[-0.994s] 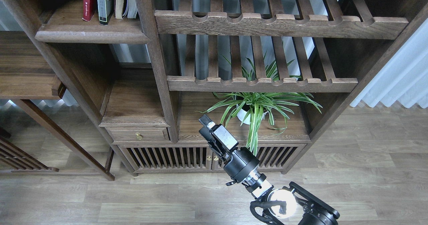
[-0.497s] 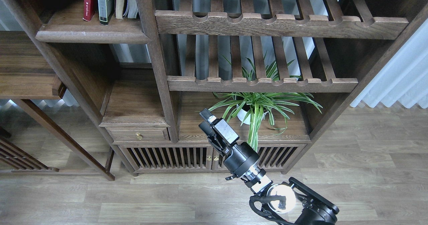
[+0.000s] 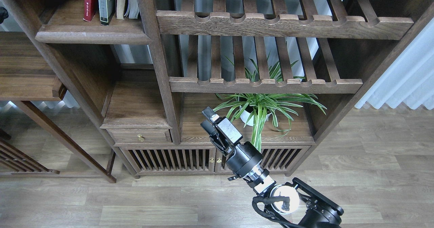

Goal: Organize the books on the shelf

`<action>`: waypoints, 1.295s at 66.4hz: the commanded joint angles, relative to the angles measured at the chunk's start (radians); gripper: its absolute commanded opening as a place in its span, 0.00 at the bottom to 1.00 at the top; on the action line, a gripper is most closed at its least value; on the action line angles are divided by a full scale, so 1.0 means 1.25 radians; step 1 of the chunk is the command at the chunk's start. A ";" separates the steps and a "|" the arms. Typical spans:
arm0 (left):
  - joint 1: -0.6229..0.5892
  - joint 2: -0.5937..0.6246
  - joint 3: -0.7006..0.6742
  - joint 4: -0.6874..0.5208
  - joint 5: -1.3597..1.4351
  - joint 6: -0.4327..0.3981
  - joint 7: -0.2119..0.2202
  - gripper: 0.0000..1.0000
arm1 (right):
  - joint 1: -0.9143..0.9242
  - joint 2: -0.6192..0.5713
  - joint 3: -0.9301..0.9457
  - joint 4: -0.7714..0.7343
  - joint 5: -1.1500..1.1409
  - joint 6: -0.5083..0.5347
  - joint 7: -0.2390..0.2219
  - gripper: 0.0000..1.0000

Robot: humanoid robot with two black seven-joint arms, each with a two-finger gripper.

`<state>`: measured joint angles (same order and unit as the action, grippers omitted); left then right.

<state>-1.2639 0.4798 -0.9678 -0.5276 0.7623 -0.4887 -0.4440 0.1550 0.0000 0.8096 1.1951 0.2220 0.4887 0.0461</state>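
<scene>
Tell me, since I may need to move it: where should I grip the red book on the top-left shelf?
Grip the red book by its spine, coming straight from the front: it stands upright on the shelf, the yellow-green book against its right; only its left is free.

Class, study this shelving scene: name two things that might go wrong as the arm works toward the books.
1. The right end effector sits low beside the spider plant; swinging could snag its leaves or tip the pot.
2. The books stand on the shelf far up and left, past an upright post the arm might strike.
</scene>
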 commanded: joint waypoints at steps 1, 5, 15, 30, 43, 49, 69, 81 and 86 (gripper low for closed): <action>0.000 -0.022 0.006 0.026 -0.002 0.000 -0.004 0.01 | 0.000 0.000 0.000 0.002 0.000 0.000 0.000 0.99; -0.001 -0.035 0.008 0.039 -0.002 0.000 -0.004 0.01 | 0.000 0.000 0.001 0.006 0.000 0.000 0.000 0.99; -0.009 -0.061 0.013 0.076 -0.001 0.000 -0.009 0.01 | 0.000 0.000 0.003 0.010 0.000 0.000 0.000 0.99; -0.025 -0.068 0.021 0.107 0.000 0.000 -0.033 0.00 | 0.000 0.000 0.013 0.012 0.000 0.000 0.007 0.99; -0.028 -0.076 0.045 0.123 0.000 0.000 -0.036 0.00 | 0.000 0.000 0.014 0.022 0.000 0.000 0.009 0.99; -0.028 -0.084 0.055 0.132 0.000 0.000 -0.036 0.00 | 0.000 0.000 0.014 0.029 0.000 0.000 0.009 0.99; -0.027 -0.102 0.070 0.162 0.000 0.000 -0.036 0.01 | 0.000 0.000 0.015 0.040 0.000 0.000 0.012 0.99; -0.023 -0.104 0.075 0.162 -0.001 0.000 -0.036 0.11 | 0.000 0.000 0.020 0.042 -0.001 0.000 0.012 0.99; -0.020 -0.105 0.075 0.162 -0.002 0.000 -0.036 0.29 | 0.000 0.000 0.020 0.043 0.000 0.000 0.012 0.99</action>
<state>-1.2945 0.3513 -0.8750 -0.3253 0.7617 -0.4885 -0.4887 0.1550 0.0000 0.8337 1.2470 0.2215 0.4887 0.0615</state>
